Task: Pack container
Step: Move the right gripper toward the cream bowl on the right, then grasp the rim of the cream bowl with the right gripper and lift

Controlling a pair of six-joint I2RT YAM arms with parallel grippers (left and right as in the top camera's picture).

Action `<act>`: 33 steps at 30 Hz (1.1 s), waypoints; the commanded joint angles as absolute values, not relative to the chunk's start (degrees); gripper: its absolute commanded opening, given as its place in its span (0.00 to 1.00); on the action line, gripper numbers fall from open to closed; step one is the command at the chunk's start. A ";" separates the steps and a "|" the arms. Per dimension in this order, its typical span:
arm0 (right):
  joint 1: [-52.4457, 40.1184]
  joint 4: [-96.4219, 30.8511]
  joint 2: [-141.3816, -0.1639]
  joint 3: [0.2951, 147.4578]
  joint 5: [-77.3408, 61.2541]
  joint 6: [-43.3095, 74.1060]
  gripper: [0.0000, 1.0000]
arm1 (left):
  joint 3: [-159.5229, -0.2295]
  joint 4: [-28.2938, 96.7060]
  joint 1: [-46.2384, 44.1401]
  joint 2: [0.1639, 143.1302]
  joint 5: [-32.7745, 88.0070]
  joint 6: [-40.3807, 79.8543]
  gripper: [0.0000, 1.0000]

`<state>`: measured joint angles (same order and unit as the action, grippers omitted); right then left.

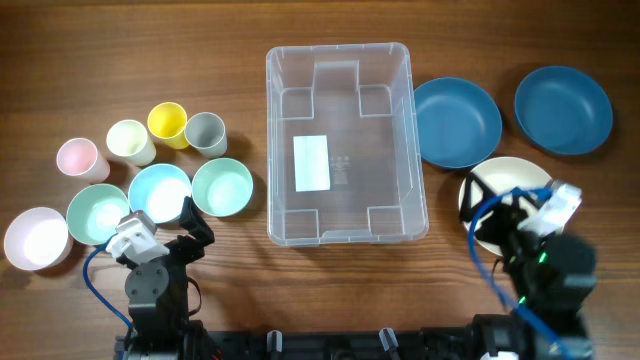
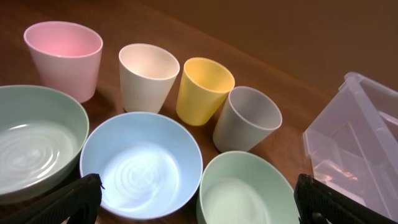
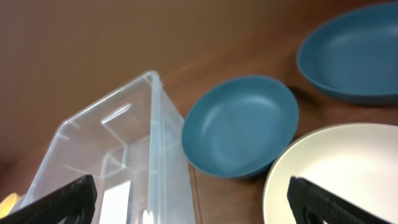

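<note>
The clear plastic container [image 1: 345, 140] stands empty in the middle of the table, a white label on its base. It also shows in the left wrist view [image 2: 360, 143] and the right wrist view [image 3: 118, 162]. My left gripper [image 1: 190, 225] is open and empty at the front left, just short of the light blue bowl [image 2: 140, 162] and a green bowl [image 2: 249, 190]. My right gripper [image 1: 490, 215] is open and empty at the front right, over the cream plate [image 3: 339, 171].
Left of the container stand pink [image 1: 78, 157], cream [image 1: 130, 141], yellow [image 1: 168, 124] and grey [image 1: 205, 133] cups and several bowls, among them a pink one [image 1: 35, 238]. To the right lie two dark blue dishes [image 1: 456, 122] [image 1: 563, 109].
</note>
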<state>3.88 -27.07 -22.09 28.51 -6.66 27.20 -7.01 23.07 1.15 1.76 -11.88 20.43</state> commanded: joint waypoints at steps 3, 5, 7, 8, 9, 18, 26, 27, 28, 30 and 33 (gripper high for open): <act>4.10 -34.61 -42.35 48.90 -0.86 27.20 1.00 | -6.85 22.90 1.37 1.13 -10.94 19.94 1.00; 4.99 -38.39 -47.94 54.87 -0.84 27.18 1.00 | -6.85 22.87 1.37 1.13 -10.96 19.94 1.00; 6.94 -42.26 -52.21 59.02 -0.86 27.40 1.00 | -6.85 22.87 1.37 1.13 -10.94 19.94 1.00; 8.27 -44.03 -53.82 60.20 -0.84 27.77 1.00 | -6.85 22.87 1.37 1.13 -10.94 19.94 1.00; 9.85 -45.04 -55.11 60.47 -0.82 27.86 1.00 | -6.85 22.87 1.37 1.13 -10.94 19.94 1.00; 27.59 -53.65 -62.87 54.04 6.00 35.29 1.00 | -6.85 22.87 1.37 1.13 -10.94 19.94 1.00; 35.09 -47.92 -63.66 38.57 3.90 37.91 1.00 | -6.85 22.87 1.37 1.13 -10.94 19.94 1.00; 35.66 -46.46 -63.66 37.15 2.94 37.89 1.00 | -6.85 22.90 1.37 1.13 -10.94 19.94 1.00; 35.99 -45.41 -63.66 36.05 2.39 37.91 0.99 | -6.85 22.87 1.37 1.13 -10.94 19.94 1.00; 36.03 -43.97 -63.66 34.48 1.85 37.89 0.97 | -6.85 22.87 1.37 1.13 -10.94 19.94 1.00; 36.03 -41.50 -63.66 31.53 1.80 37.93 0.91 | -6.85 22.87 1.37 1.13 -10.96 19.94 1.00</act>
<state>35.79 -43.35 -63.55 34.24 2.98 36.99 -6.98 23.05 1.15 1.65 -11.86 20.43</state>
